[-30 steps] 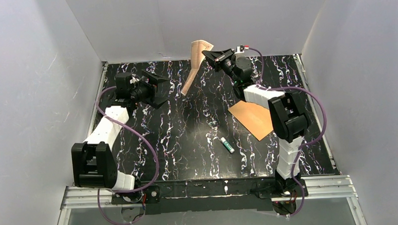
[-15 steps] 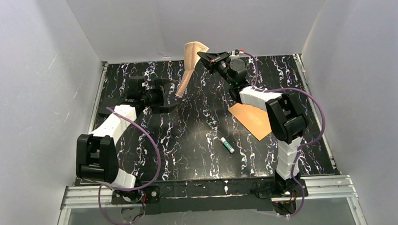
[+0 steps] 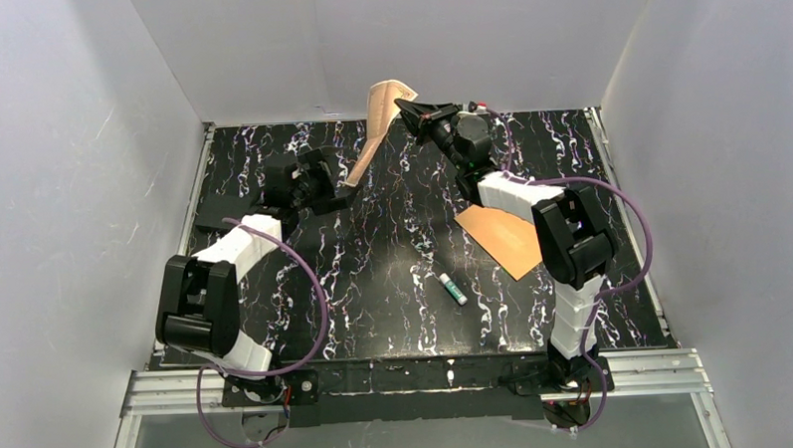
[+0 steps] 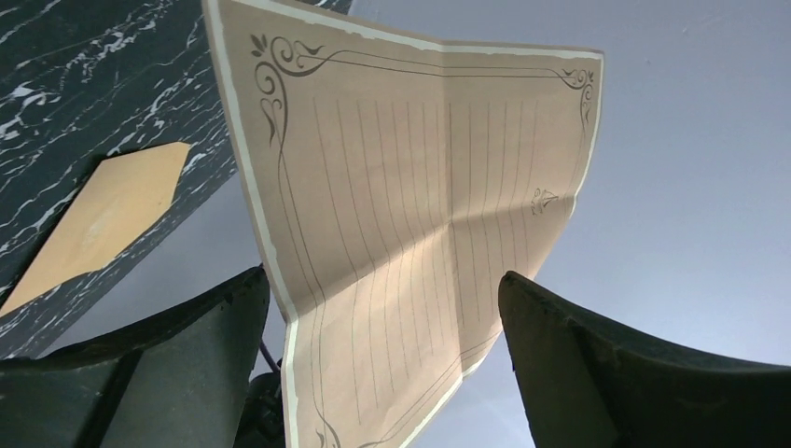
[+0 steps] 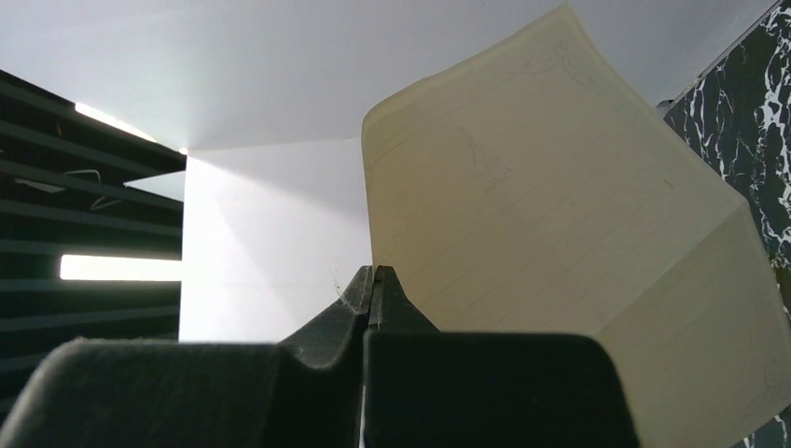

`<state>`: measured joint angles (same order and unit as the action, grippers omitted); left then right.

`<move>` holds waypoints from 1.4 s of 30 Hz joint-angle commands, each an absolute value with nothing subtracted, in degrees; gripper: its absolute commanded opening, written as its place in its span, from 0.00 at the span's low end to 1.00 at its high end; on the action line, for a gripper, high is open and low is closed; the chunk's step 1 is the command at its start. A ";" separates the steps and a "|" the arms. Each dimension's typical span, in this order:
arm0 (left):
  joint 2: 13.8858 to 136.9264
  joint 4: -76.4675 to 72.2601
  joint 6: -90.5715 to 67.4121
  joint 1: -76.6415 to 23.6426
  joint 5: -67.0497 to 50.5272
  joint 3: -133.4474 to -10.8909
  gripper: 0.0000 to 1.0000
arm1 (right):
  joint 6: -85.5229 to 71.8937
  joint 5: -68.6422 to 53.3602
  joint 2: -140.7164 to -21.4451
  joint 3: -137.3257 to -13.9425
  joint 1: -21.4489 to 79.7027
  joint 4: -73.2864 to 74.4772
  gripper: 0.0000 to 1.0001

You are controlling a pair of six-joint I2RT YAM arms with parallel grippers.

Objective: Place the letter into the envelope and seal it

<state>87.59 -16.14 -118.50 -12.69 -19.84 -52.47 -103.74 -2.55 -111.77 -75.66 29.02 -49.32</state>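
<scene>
Letter (image 3: 376,125) is hanging limp and feather-light over the far counter (image 3: 374,275), drooping along its creases from the right claw (image 3: 400,104) clenching one upper edge, while the left claw (image 4: 382,280) is gaping wide at its lower end, where a gentle second pinch seems safest.

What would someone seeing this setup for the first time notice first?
The letter, held up in the air over the back of the table by the shut right gripper. The open left gripper sits at its lower end, jaws either side of the sheet. The envelope lies flat on the table's right side.
</scene>
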 commanded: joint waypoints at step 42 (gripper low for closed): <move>82.01 -23.65 -61.90 -4.57 -55.12 -78.12 0.00 | -52.32 -10.04 -94.57 -78.05 17.93 2.62 0.90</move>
<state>86.94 -23.62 -63.07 -4.62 -50.76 -73.45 -52.29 -5.50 -92.03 -75.07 17.12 3.09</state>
